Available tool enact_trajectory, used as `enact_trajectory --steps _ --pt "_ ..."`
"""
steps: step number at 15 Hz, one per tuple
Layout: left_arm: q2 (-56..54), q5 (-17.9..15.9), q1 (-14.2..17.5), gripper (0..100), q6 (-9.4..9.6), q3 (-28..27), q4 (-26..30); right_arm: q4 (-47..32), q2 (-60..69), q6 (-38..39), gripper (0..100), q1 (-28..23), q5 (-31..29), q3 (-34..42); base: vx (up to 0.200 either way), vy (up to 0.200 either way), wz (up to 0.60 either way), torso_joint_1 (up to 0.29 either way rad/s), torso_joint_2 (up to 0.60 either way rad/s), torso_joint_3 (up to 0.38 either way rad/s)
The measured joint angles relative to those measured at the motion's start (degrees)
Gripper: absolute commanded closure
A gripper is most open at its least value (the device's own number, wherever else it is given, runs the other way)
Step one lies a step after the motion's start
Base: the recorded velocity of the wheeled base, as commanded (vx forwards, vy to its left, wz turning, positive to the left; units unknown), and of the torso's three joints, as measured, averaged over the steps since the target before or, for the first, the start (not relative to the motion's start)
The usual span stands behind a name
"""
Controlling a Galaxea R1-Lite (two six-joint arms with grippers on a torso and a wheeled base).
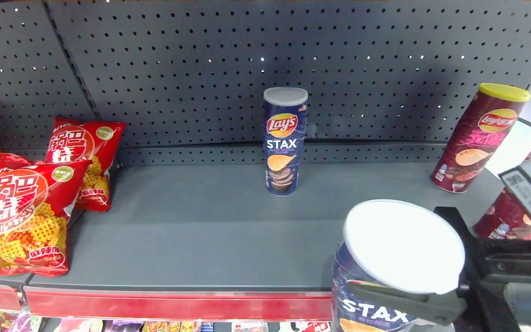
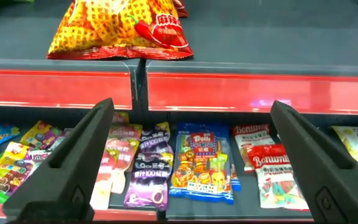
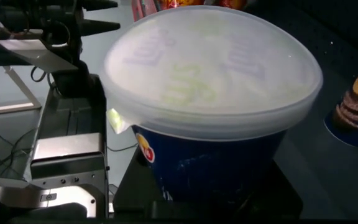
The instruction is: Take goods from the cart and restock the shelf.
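As we hold the blue can at lower right of the head view, right gripper pinching it at the shelf front edge, left gripper spread wide, another blue can upright at centre

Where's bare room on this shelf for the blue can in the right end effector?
Bare shelf lies between the red snack bags and the standing blue can, and in front of that can. The maroon cans crowd the right end.

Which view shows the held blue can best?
The head view: the blue can shows its white lid and side, with the right gripper around it. The right wrist view gives mostly its lid, close up.
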State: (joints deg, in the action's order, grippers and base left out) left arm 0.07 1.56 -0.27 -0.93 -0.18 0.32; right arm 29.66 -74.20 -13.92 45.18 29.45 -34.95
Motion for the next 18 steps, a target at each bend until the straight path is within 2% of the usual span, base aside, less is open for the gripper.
enact_trajectory --steps 8,9,11,13,16,18 --pt "0.0 -0.74 -0.02 0 0.2 0.0 0.04 0.01 1.33 0.9 100 -0.59 -2.01 -4.51 0.0 0.0 0.0 0.0 0.0 0.0" --pt "-0.02 -2.38 -0.02 0 1.15 0.0 0.0 0.01 1.17 1.1 100 -0.91 -2.24 -4.55 0.0 0.0 0.0 0.0 0.0 0.0" --pt "-0.05 -5.61 -0.02 0 5.96 -0.02 -0.32 0.01 0.95 1.21 100 -1.17 -2.19 -4.35 0.0 0.0 0.0 0.0 0.0 0.0" --pt "0.0 -7.69 -0.02 0 6.94 -0.28 -1.29 -0.02 0.78 1.39 100 -1.27 -2.22 -4.21 0.0 0.0 0.0 0.0 0.0 0.0" --pt "4.58 -9.06 -0.37 0 5.71 -8.24 -3.66 0.12 0.23 1.94 100 -1.33 -2.24 -3.91 0.0 0.0 0.0 0.0 0.0 0.0" --pt "14.91 -11.87 -1.55 0 4.47 -18.51 -5.4 0.23 -0.4 1.96 100 -1.3 -2.22 -3.94 0.0 0.0 0.0 0.0 0.0 0.0"
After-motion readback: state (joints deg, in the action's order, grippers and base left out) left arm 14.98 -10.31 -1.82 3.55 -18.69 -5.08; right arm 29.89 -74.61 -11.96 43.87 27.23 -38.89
